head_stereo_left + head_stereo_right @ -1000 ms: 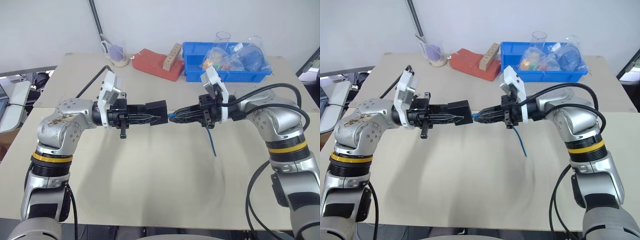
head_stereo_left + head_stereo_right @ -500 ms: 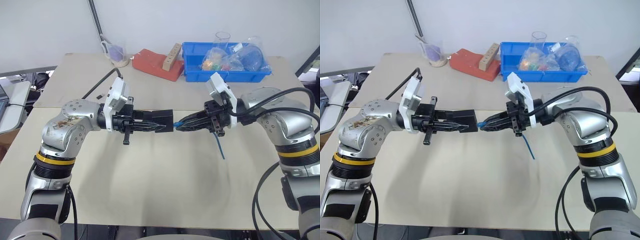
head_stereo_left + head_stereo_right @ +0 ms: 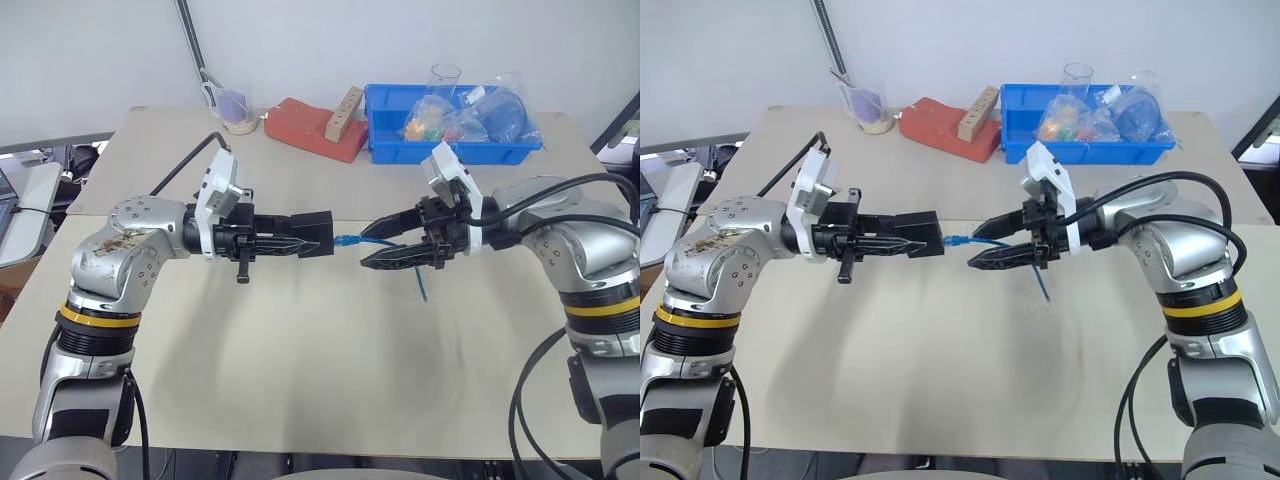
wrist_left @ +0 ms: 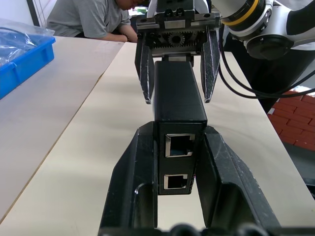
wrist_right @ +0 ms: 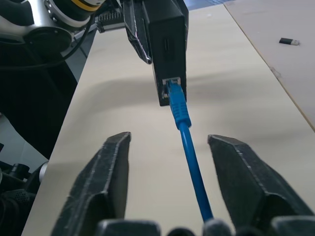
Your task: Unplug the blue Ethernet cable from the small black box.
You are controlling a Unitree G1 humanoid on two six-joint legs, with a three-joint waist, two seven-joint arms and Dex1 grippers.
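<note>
At the left of the left eye view the left gripper (image 3: 300, 243) is clamped on the small black box (image 3: 314, 236), holding it level above the table (image 3: 300, 380) near the middle of the frame. Just right of the box, the blue Ethernet cable (image 3: 352, 241) has its plug seated in the box's port, as the right wrist view also shows (image 5: 172, 88), so the unplugging is judged not yet done. Further right, the right gripper (image 3: 385, 245) has its fingers spread apart around the cable without pinching it; the cord runs between them and hangs toward the table. What remains is to grip the plug again and pull it free. Counted: one box, one blue cable, two grippers, and one blue bin (image 3: 385, 115) at the upper right.
</note>
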